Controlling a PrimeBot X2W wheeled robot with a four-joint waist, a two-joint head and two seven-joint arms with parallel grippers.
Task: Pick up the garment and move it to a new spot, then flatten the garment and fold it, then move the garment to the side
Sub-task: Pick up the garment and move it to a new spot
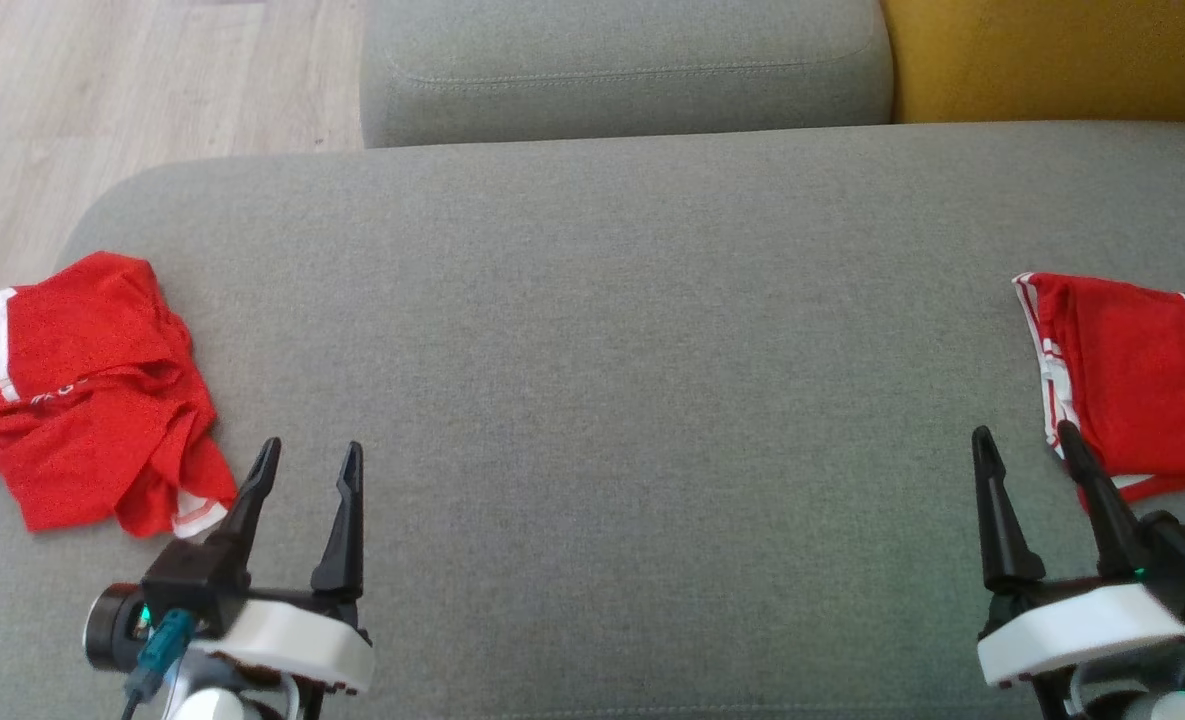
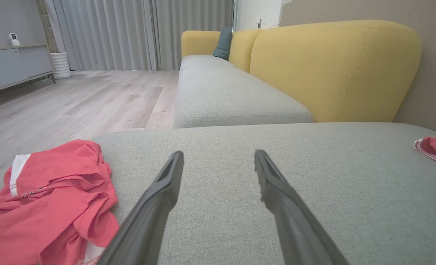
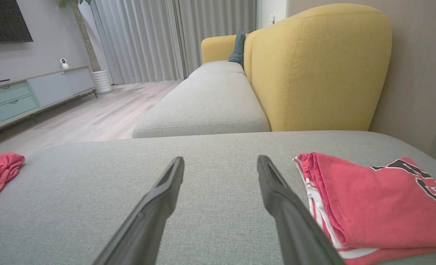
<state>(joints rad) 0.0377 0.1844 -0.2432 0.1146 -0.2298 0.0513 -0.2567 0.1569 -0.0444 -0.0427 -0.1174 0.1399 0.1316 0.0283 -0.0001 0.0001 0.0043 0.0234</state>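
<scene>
Head camera looks down on grey cushion [image 1: 612, 350]; wrist cameras low, facing yellow backrest [image 2: 332, 70]; all share crumpled garment [image 1: 82, 390].

A crumpled red garment [image 1: 82, 390] lies far left; a folded red garment [image 1: 1142, 380], probably a jersey, right.

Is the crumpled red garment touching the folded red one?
Apart. In the head view, bare grey cushion lies between the crumpled garment at left and the folded garment at right.

Crumpled garment [image 1: 82, 390] at the left edge of the seat cushion [image 1: 602, 350], folded garment [image 1: 1142, 370] at its right edge, well apart.
</scene>
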